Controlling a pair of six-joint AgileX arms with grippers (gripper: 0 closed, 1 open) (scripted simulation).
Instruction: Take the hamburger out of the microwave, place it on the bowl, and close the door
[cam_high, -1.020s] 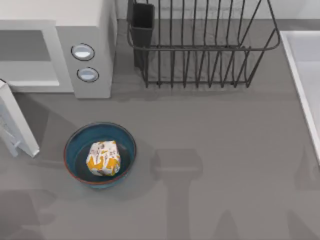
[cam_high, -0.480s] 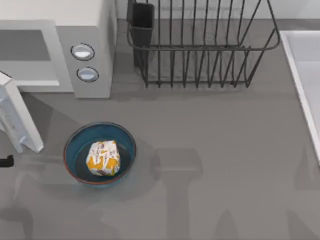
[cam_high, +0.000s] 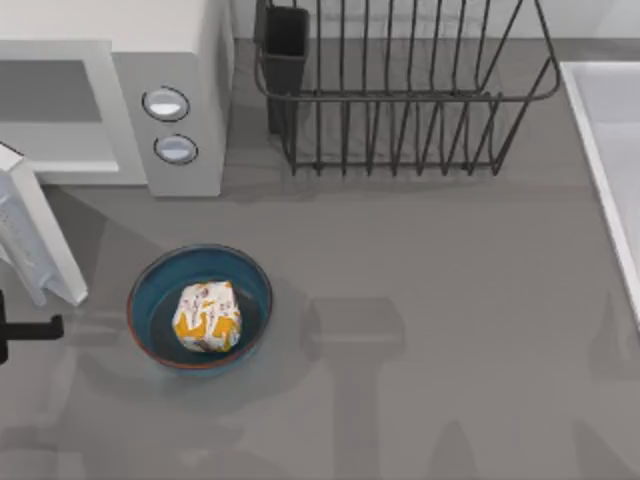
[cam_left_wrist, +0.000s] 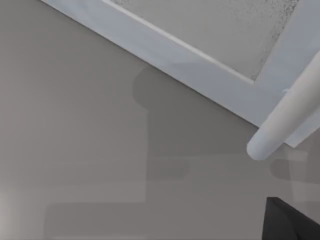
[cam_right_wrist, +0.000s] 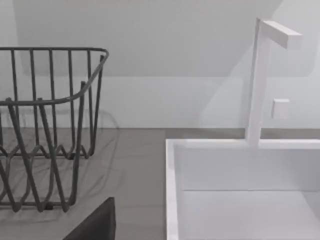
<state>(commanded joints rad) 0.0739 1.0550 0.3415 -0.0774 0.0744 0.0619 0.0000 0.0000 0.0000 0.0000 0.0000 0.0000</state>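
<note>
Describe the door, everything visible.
The door is a flat white panel standing open at the top view's left edge, swung out from the microwave over the table. The left wrist view shows its pale grey window in a white frame and a slim white bar handle. The left gripper is just in front; contact is unclear.

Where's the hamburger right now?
In the top view, the hamburger sits inside the bowl at the table's front left, just in front of the microwave and right of its open door.

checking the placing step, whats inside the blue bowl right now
The hamburger, wrapped in white paper with orange print, sits inside the bowl. The bowl floor beneath it is covered.
</note>
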